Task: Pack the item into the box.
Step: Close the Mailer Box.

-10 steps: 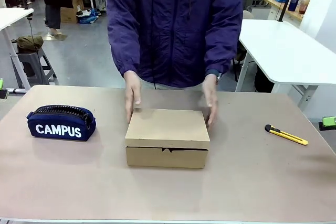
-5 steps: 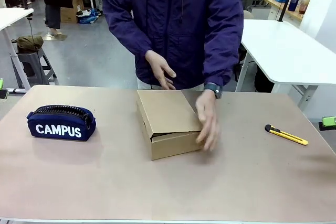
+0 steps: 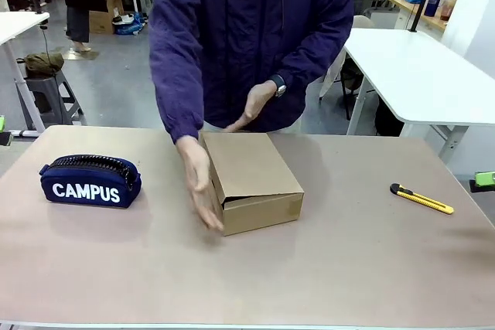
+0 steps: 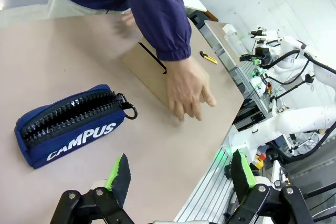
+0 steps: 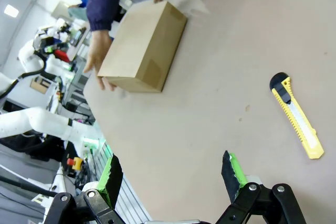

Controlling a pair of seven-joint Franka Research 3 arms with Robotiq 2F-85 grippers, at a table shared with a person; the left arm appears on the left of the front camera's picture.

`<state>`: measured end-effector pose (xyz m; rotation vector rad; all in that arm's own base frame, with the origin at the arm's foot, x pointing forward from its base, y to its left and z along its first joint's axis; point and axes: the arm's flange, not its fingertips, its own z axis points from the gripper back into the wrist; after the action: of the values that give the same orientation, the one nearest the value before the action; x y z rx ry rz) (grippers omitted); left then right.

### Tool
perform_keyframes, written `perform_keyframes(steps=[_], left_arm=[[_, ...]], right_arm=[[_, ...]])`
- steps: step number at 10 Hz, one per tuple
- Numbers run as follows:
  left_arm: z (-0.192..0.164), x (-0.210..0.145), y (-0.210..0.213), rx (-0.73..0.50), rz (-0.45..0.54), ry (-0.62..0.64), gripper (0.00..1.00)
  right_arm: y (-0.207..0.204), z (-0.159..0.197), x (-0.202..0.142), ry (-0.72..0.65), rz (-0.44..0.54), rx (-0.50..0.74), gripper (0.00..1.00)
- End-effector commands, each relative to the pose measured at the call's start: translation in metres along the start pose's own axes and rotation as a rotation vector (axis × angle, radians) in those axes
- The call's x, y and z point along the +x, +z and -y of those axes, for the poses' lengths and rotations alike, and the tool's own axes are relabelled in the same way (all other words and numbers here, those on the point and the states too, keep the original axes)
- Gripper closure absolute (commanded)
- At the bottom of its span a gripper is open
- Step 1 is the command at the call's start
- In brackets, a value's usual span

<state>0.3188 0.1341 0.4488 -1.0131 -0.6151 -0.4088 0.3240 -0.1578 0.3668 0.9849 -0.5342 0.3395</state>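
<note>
Front view: the plain brown cardboard box (image 3: 254, 181) sits skewed at mid-surface, lid closed; a person's hand (image 3: 198, 187) presses its near-left corner, apparently to turn it.

Left wrist view: the left gripper (image 4: 178, 174) hangs with jaws apart, beside a navy zipped "CAMPUS" pouch (image 4: 71, 124).

Right wrist view: the right gripper (image 5: 170, 176) hangs with jaws apart, near a yellow-and-black utility knife (image 5: 296, 121). The stapler's whereabouts cannot be told.

Even, bright overhead light is flooding all views; no strong glare. The box (image 3: 251, 179) is casting only a soft, faint shadow on the matte table (image 3: 348, 268). The person's hand (image 3: 197, 183) at centre left is smearing with motion blur. Wrist views are bending straight lines toward the edges; backgrounds are reading slightly soft.
</note>
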Motion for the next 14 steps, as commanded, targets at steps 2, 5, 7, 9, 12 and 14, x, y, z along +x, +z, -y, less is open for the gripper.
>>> perform_keyframes(steps=[2, 5, 7, 9, 12, 14], left_arm=[[0.0024, -0.0006, 0.0025, -0.016, 0.018, 0.001, 0.00], [0.0024, -0.0006, 0.0025, -0.016, 0.018, 0.001, 0.00], [0.0024, -0.0006, 0.0025, -0.016, 0.018, 0.001, 0.00], [0.0024, -0.0006, 0.0025, -0.016, 0.018, 0.001, 0.00], [0.0024, -0.0006, 0.0025, -0.016, 0.018, 0.001, 0.00], [0.0024, -0.0006, 0.0025, -0.016, 0.018, 0.001, 0.00]], right_arm=[[0.0009, -0.0021, -0.0027, -0.001, 0.006, -0.002, 0.00], [0.0009, -0.0021, -0.0027, -0.001, 0.006, -0.002, 0.00], [0.0009, -0.0021, -0.0027, -0.001, 0.006, -0.002, 0.00], [0.0009, -0.0021, -0.0027, -0.001, 0.006, -0.002, 0.00], [0.0009, -0.0021, -0.0027, -0.001, 0.006, -0.002, 0.00], [0.0009, -0.0021, -0.0027, -0.001, 0.006, -0.002, 0.00]])
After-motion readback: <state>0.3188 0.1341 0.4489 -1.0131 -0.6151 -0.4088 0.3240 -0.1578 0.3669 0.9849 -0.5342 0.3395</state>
